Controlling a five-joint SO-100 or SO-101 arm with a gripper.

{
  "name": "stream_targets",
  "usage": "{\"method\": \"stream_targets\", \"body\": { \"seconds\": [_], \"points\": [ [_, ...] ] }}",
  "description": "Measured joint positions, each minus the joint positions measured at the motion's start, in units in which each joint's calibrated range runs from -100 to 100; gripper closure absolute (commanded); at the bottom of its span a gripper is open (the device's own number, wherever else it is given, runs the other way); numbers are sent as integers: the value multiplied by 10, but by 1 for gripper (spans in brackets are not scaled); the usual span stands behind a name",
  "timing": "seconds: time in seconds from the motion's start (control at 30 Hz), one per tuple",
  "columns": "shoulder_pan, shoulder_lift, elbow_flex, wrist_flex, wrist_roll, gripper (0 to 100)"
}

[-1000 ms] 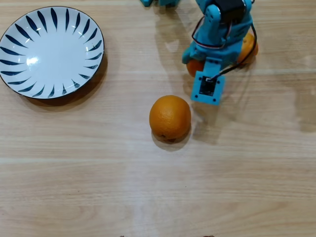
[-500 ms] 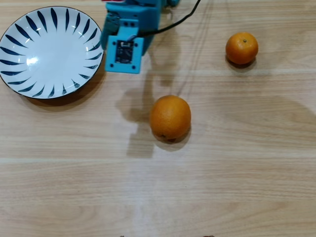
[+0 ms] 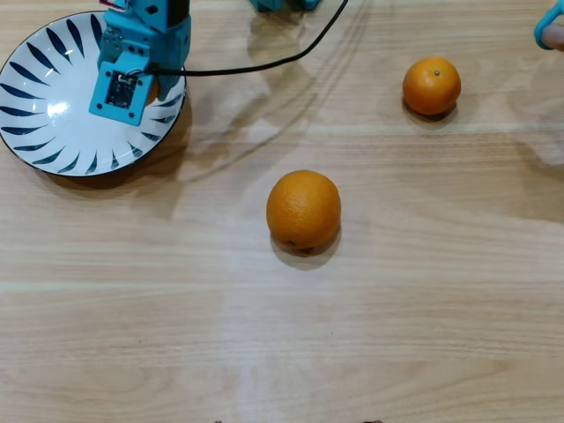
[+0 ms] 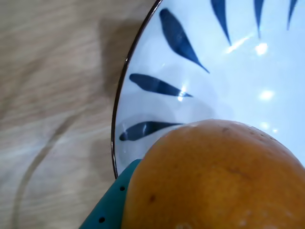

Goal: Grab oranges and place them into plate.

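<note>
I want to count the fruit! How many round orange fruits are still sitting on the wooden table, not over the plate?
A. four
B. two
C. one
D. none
B: in the overhead view a big orange and a smaller orange rest on the wooden table; a third is in the blue gripper over the white blue-striped plate.

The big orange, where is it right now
In the overhead view the big orange sits alone mid-table, right of and below the plate, left of and below a smaller orange.

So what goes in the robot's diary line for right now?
gripper: shut on held orange | over plate | large orange, small orange: on table
</note>
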Motion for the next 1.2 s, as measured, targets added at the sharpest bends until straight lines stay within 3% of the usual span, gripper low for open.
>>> {"method": "stream_targets", "body": {
  "seconds": [0.07, 0.27, 0.6, 0.7, 0.93, 1.2],
  "points": [
    [-4, 0, 28, -29, 0, 73],
    [-4, -2, 39, -41, 2, 55],
    [-7, -14, 38, -47, 0, 56],
    [-27, -36, 38, -28, -14, 64],
    [-144, -154, -30, 90, -41, 99],
    [-344, -293, -58, 220, -52, 98]
  ]
}}
